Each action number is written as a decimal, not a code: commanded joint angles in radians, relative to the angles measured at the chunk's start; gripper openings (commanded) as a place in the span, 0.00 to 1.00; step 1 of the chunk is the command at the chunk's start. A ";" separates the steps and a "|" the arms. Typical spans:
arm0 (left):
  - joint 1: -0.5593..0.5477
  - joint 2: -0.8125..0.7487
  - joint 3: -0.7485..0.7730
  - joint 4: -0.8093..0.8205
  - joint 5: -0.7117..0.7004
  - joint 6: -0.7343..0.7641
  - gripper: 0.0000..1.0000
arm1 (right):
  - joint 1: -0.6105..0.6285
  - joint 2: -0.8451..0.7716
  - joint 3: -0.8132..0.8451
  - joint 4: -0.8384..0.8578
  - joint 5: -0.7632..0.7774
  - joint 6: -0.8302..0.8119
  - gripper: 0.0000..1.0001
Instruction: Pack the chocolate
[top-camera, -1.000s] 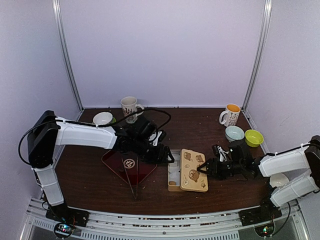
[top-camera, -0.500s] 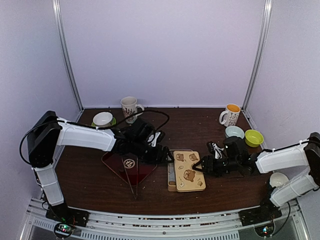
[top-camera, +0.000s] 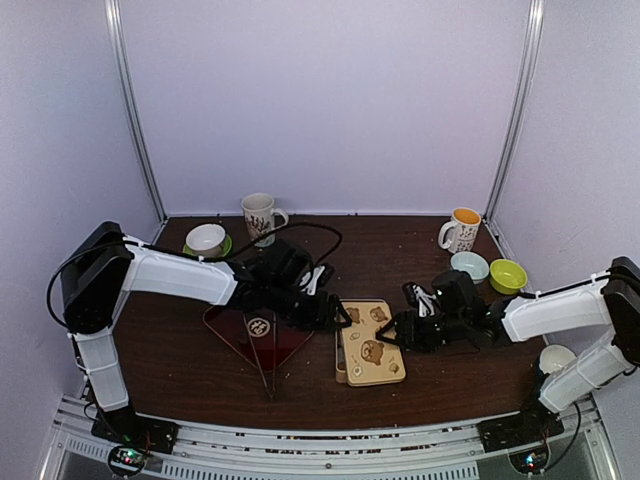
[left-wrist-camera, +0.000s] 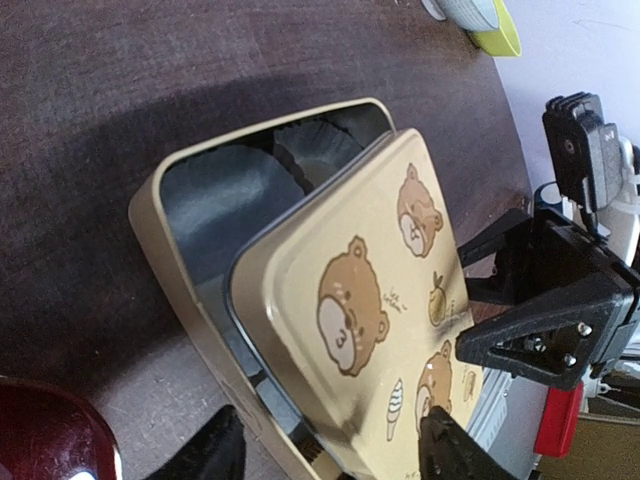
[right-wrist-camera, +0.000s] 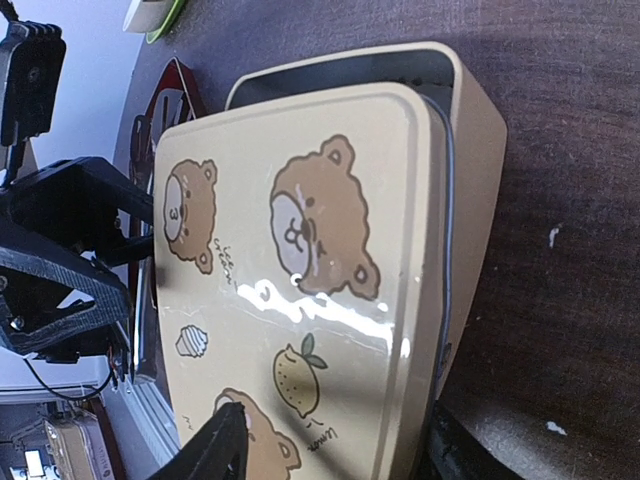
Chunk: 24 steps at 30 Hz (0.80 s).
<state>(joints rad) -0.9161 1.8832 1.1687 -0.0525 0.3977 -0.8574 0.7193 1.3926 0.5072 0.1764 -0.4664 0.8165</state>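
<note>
Right wrist shows your right gripper (right-wrist-camera: 335, 432) clamping the bear-print lid (right-wrist-camera: 300, 230), which hides most of the tin's (left-wrist-camera: 160, 235) inside. Your left gripper (left-wrist-camera: 335, 428) straddles the tin's corner; its hold cannot be told.

The lid (top-camera: 372, 345) lies tilted on the tin (left-wrist-camera: 160, 230), between the left end effector (top-camera: 340, 318) and the right end effector (top-camera: 385, 335). Liners (left-wrist-camera: 320, 150) lie inside the tin. The tray (top-camera: 240, 335) lies beside the left end effector.

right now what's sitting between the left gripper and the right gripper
The tan tin, its bear lid askew on top, clearest in the top view.
</note>
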 joint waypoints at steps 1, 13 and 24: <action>-0.003 0.027 -0.002 0.054 0.019 -0.007 0.56 | 0.024 0.021 0.044 -0.025 0.068 -0.005 0.58; -0.002 0.043 0.022 0.013 0.002 0.010 0.36 | 0.077 0.047 0.111 -0.095 0.133 -0.025 0.62; 0.017 0.049 0.075 -0.074 -0.009 0.054 0.26 | 0.083 -0.033 0.118 -0.231 0.180 -0.111 0.70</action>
<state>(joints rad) -0.9104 1.9179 1.2171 -0.1215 0.3969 -0.8310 0.7967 1.4178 0.6128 0.0147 -0.3298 0.7605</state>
